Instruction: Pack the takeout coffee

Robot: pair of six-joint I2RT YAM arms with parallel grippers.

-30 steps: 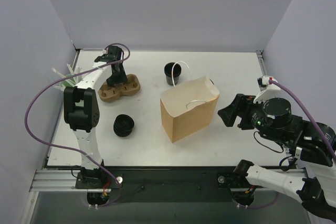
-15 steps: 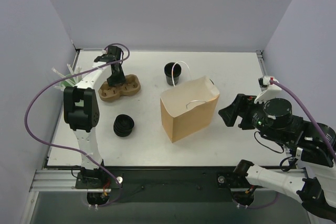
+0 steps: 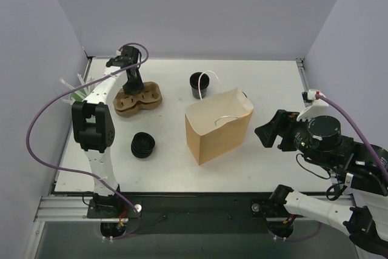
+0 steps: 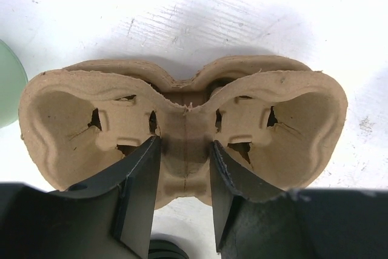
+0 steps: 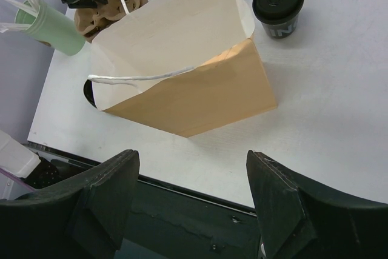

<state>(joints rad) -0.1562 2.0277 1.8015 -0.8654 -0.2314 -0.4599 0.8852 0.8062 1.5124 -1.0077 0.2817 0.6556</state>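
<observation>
Pinching the cup carrier (image 4: 182, 98) at its middle ridge, likely for balance, the left jaws are gripping; the right jaws are hovering spread; the takeout coffee (image 5: 277, 1) is standing upper right, beyond the paper bag (image 5: 200, 95).

Takeout coffee (image 5: 278, 5) upright, just beside open paper bag (image 5: 200, 95).

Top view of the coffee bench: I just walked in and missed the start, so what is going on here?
The left gripper is down on the pulp cup carrier, its fingers straddling the middle bridge; a firm grip cannot be confirmed. The right gripper hangs open beside the brown paper bag, holding nothing. The bag stands open on the table, and the takeout coffee stands lidded on its far side, not yet packed.
</observation>
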